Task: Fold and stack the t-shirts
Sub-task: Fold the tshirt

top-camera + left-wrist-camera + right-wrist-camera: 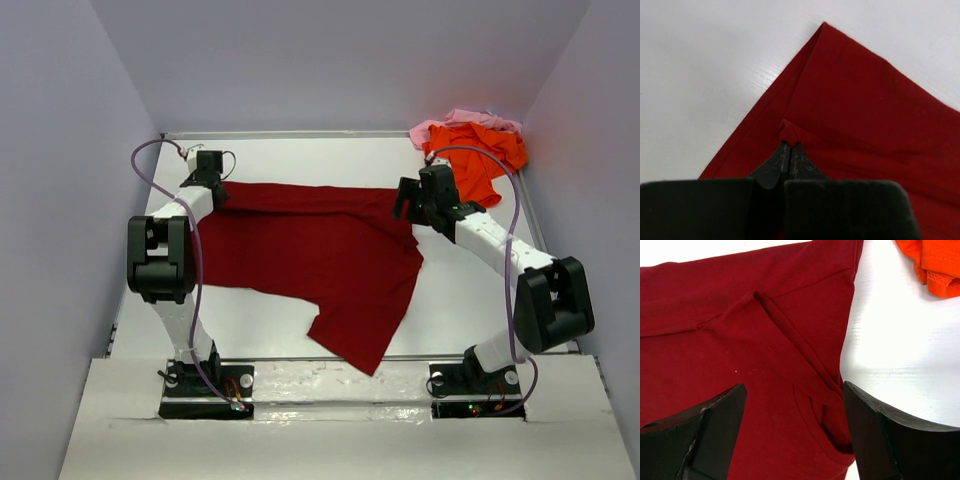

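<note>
We see the maroon t-shirt (320, 260) spread across the middle of the tabletop (480, 300), its long axis running left to right between our two arms. Our left tool (790, 150) is clenched on a small pinch of cloth just inside the shirt's far-left corner. Our right tool (794, 390) is released, jaws spread either side of a creased fold at the shirt's far-right edge, which lies directly beneath it. We judge the right arm need only drop and close. The orange t-shirt (478, 155) and pink t-shirt (455, 120) lie heaped in the far-right corner.
</note>
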